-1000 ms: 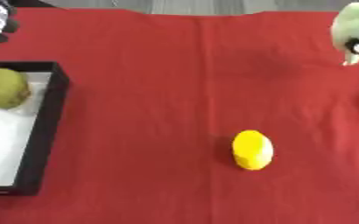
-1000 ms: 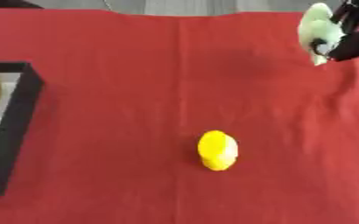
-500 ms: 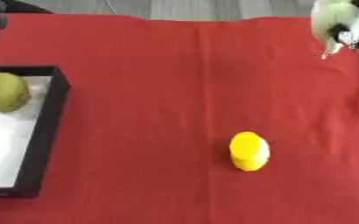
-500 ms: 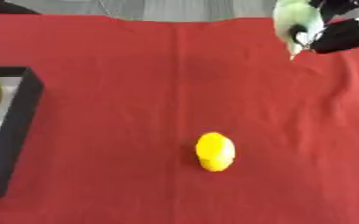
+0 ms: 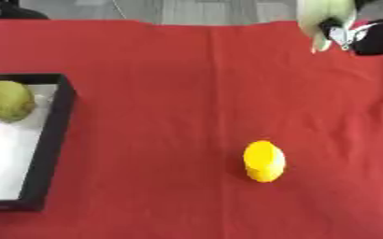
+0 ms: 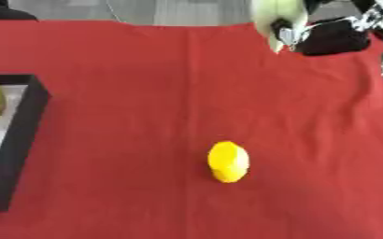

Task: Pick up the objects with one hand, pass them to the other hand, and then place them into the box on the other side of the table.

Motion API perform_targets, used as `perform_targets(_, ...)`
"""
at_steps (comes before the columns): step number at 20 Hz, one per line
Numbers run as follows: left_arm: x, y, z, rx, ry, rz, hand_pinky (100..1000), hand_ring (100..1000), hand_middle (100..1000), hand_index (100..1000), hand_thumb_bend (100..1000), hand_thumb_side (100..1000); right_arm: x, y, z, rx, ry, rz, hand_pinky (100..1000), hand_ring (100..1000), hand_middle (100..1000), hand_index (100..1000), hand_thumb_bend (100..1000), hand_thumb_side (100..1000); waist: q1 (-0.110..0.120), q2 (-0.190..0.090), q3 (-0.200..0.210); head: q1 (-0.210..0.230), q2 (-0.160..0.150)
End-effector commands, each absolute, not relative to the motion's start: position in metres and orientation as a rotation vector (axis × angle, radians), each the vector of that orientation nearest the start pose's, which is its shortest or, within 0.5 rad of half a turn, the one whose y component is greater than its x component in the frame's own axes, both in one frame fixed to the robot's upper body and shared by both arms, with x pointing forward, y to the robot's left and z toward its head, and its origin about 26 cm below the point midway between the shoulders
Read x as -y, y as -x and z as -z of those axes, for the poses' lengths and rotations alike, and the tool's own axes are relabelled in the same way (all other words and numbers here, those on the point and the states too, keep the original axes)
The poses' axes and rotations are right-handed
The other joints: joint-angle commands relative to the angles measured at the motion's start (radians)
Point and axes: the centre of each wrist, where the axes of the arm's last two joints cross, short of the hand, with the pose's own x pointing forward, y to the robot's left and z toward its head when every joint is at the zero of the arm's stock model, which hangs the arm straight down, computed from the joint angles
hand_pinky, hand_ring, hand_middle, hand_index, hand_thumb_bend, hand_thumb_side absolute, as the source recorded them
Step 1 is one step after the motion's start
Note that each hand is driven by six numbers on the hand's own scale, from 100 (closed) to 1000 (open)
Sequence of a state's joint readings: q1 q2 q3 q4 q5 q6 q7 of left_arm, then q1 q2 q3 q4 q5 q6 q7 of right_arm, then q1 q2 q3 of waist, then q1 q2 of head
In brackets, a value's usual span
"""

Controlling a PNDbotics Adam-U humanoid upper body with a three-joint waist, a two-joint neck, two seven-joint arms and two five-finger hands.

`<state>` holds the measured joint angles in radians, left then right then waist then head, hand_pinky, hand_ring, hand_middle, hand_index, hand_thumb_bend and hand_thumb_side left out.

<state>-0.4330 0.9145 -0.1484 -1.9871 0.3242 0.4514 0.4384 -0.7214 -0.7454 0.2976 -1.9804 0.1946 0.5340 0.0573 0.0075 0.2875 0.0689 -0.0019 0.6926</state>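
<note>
Pale green, elongated fruit-like object sits in our right hand, up at one o'clock near the far edge of the red tablecloth. Over the last second we have carried it inward from the far right corner toward the table's midline, which we read as the approach to the handover. Our right hand's black fingers are curled round the object, the arm reaching in from the upper right with the object's tip pointing down, clear of the cloth. Our left hand barely shows at eleven o'clock; we cannot tell its state. A short yellow cylinder-shaped object lies at five o'clock, unpicked. The black-rimmed box with a white floor at nine o'clock already holds a green-brown round fruit.
</note>
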Motion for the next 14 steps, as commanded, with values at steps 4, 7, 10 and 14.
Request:
perform_targets(4,-0.298,-0.293,-0.3,1.959,-0.684,0.414,803,738,592,721,100,596,0.201,-0.302,-0.312,2.059,0.681,-0.922,772,585,418,364,100,100,0.02,-0.039,-0.002,0.015,-0.004)
perform_targets(7,-0.297,-0.292,-0.303,1.966,-0.682,0.451,802,739,595,722,100,590,0.192,-0.302,-0.308,2.077,0.628,-0.927,770,584,418,363,100,100,0.024,-0.039,-0.002,0.021,-0.014)
perform_targets(10,-0.295,-0.292,-0.306,1.971,-0.676,0.483,801,740,597,723,100,589,0.183,-0.301,-0.304,2.087,0.571,-0.946,769,584,418,361,100,100,0.027,-0.039,-0.001,0.026,-0.025)
perform_targets(14,-0.294,-0.292,-0.307,1.964,-0.671,0.521,800,741,599,726,100,588,0.171,-0.3,-0.301,2.1,0.501,-0.975,767,583,418,360,100,100,0.031,-0.039,0.004,0.033,-0.034)
